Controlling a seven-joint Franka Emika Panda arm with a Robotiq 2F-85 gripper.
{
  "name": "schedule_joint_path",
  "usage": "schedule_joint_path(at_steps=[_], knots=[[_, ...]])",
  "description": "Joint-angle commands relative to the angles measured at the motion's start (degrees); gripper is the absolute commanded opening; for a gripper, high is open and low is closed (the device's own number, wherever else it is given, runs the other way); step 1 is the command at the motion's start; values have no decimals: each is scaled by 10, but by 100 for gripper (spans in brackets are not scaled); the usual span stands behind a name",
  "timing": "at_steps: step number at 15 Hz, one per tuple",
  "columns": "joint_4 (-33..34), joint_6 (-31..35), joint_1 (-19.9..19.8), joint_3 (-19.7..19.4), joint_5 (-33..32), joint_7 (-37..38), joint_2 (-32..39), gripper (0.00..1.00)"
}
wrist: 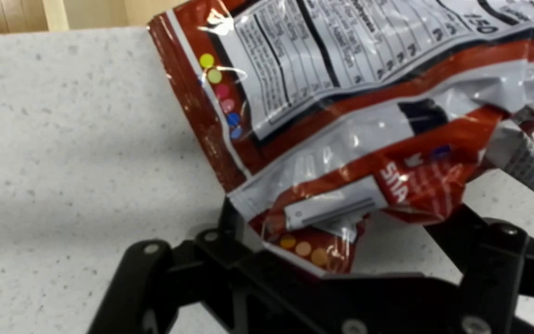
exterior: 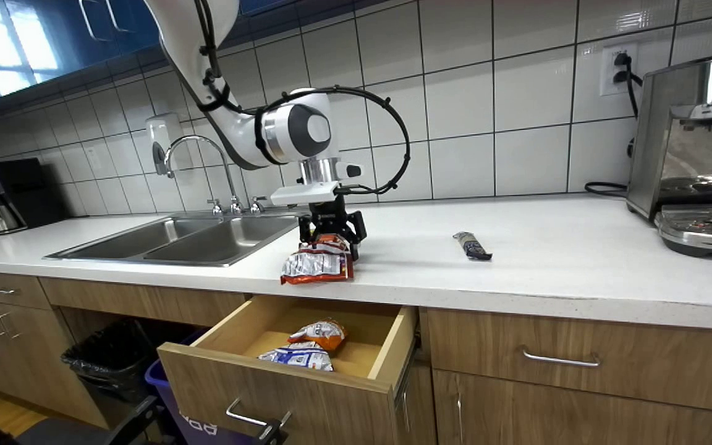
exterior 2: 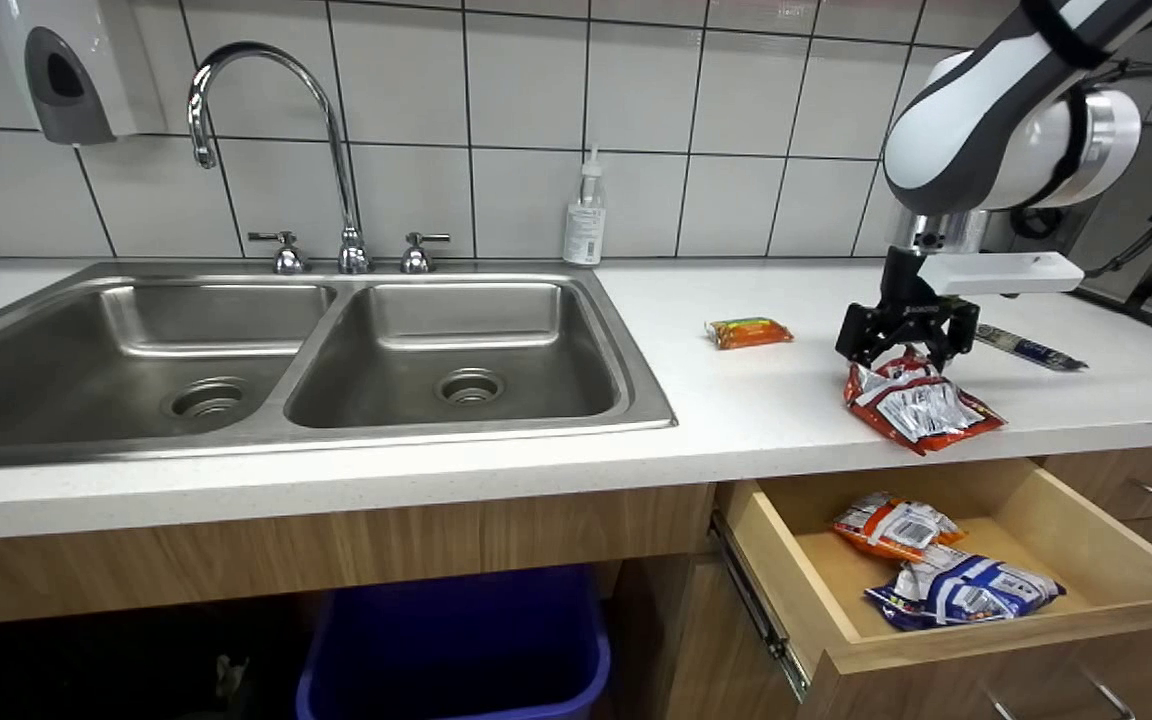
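Observation:
My gripper points down at the counter in both exterior views. Its fingers are spread apart around the upper part of a crumpled red and silver snack bag. The bag rests near the counter's front edge, also in an exterior view. In the wrist view the bag extends out from between the spread fingers, with a gap beside it. Below stands an open wooden drawer holding an orange bag and a blue and white bag.
A dark wrapped bar and a small orange packet lie on the counter. A double sink with a tall faucet, a clear bottle and a coffee machine stand along it. A blue bin is underneath.

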Motion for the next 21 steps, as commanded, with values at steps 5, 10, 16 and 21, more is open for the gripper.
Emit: schedule_joint_path(at_steps=[5,10,16,21], knots=[[-121,32,35,1,-15,54,-91,100],[-175,47,44,1,-21,70,-131,100],[-222,63,42,0,-27,80,-172,100],[-235,65,36,1,-22,73,-187,100]])
